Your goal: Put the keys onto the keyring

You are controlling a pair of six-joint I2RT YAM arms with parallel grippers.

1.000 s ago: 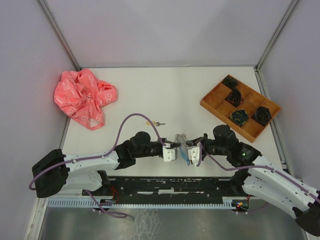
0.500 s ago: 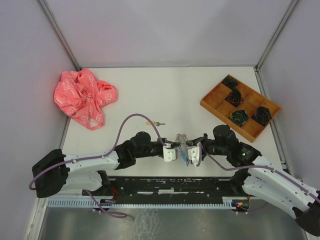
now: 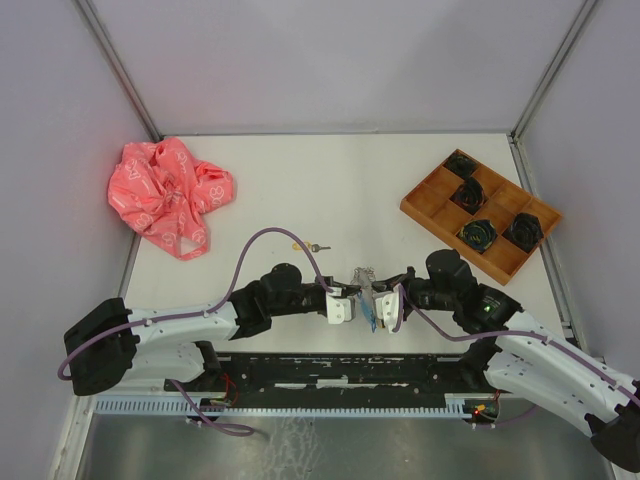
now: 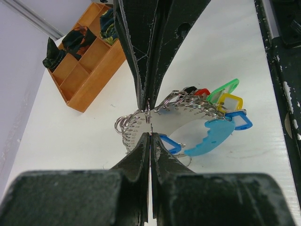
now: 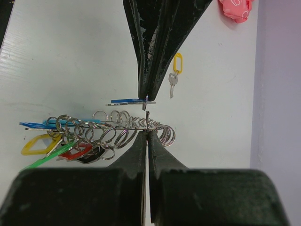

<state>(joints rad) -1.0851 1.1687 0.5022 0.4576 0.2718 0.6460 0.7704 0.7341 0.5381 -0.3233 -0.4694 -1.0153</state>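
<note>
Both the left jaws and the right jaws are pinched fully closed, the left on a small blue-tagged piece and the right on the keyring [image 3: 365, 279], with a small gap between them, while the loose key [image 3: 318, 246] lies flat on the table [image 3: 300, 190] just beyond, nearer the left jaws, its length crosswise, nothing between.
</note>
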